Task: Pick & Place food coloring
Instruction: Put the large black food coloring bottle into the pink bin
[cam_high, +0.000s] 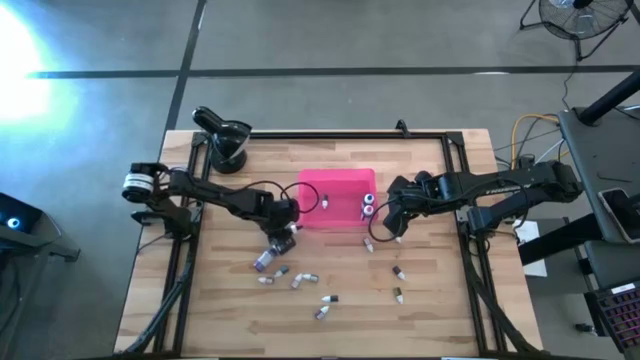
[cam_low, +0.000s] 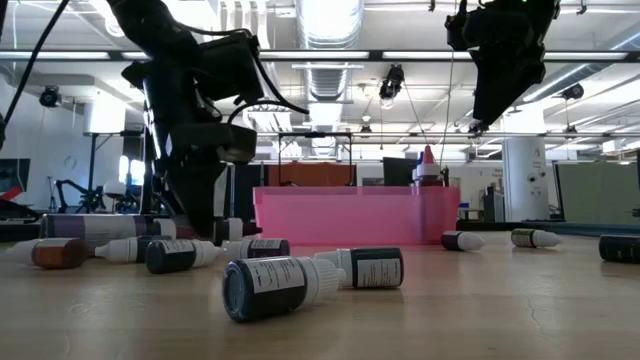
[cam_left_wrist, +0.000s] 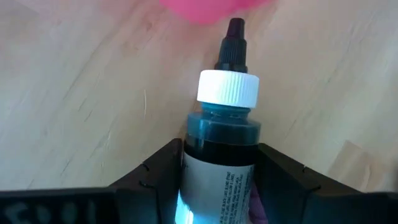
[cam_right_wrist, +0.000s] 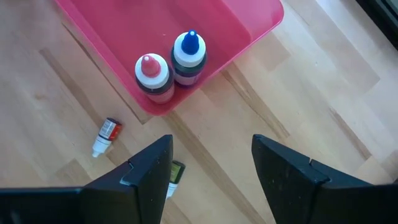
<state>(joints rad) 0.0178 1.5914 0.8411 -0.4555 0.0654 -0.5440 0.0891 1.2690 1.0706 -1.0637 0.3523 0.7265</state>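
Wooden counter (cam_high: 430, 310) before us, our left gripper (cam_left_wrist: 219, 186) pinching a dark bottle (cam_left_wrist: 221, 143) beside the pink tray (cam_high: 340, 205), more bottles (cam_high: 300, 280) scattered below it, two bottles (cam_right_wrist: 171, 68) upright in the tray's corner, our right gripper (cam_right_wrist: 208, 171) spread above them.

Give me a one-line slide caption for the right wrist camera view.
Right gripper, jaws open and empty, above the wooden table beside two upright dropper bottles in the pink plastic tray.
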